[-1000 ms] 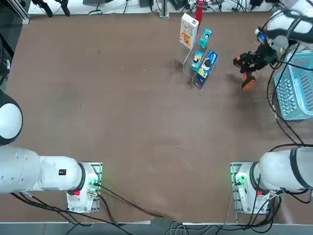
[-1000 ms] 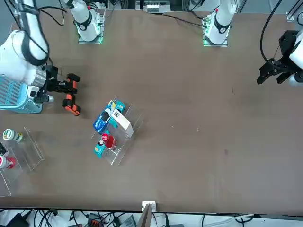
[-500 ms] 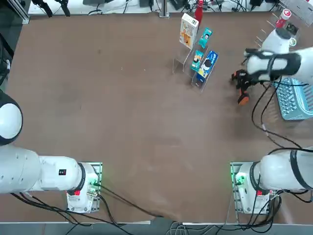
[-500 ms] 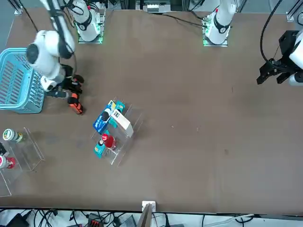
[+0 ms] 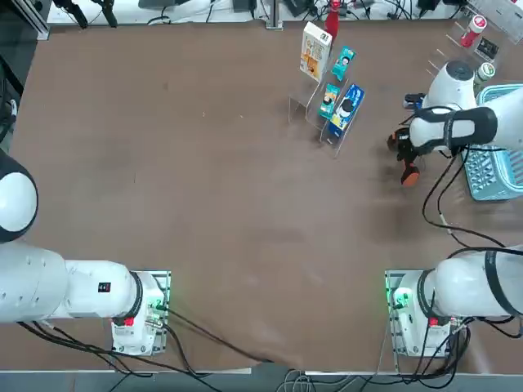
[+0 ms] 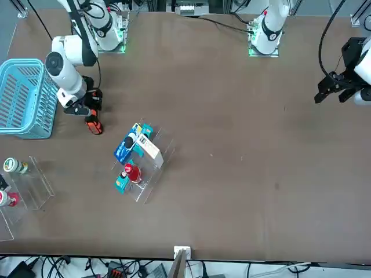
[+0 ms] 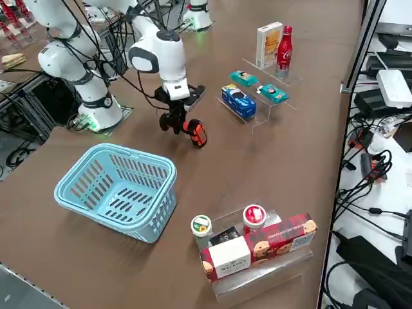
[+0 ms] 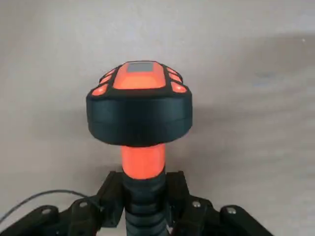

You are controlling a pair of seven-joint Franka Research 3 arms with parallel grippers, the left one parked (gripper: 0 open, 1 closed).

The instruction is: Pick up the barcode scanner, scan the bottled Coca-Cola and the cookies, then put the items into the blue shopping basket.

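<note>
You were in what looked like a robotics lab: white robot arms [image 7: 158,55] were bolted to a wide brown surface [image 5: 204,204], with loose black cables [image 5: 466,237] trailing around them. Past its far edge, you had a white bench [image 7: 380,212] strewn with more wires. Packaged groceries on clear stands [image 7: 257,116] suggested a mock shop.

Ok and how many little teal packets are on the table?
2, both on the clear stand: one packet nearer the white carton, one beside the blue box. No hidden ones apparent. The right tool holds the scanner near the basket.
</note>
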